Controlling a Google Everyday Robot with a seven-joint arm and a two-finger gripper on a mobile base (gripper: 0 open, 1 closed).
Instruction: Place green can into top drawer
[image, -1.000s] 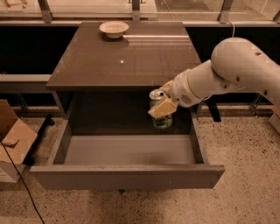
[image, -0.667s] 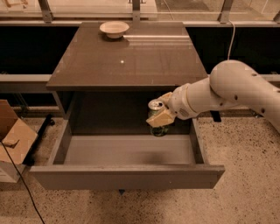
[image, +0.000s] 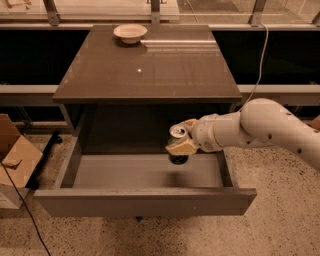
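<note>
One wide worktop (image: 150, 75) tops the cabinet, a dark, smooth slab with a dull sheen. Below it the top drawer (image: 145, 201) stands pulled out, a shallow, flat-floored box in matching grey-brown with a plain front and nothing in it. A white, rounded, hard-shelled arm (image: 260, 127) reaches in from the right. A cardboard box (image: 15, 155) sits on the speckled floor to the left, and a shallow white bowl (image: 130, 33) rests at the far edge of the worktop.

The pincer (image: 183, 137) is clamped across the sides of the green can (image: 178, 131) with its pale pads, holding it upright over the right rear of the drawer's floor. Whether the base touches, I cannot tell.

The can is a small thin metal cylinder with a silver top and dark sides. It is probably light, smooth and a little slippery. It would dent under a hard squeeze, so a moderate grip at mid-height suits it, and it should stand steady on its flat base.
</note>
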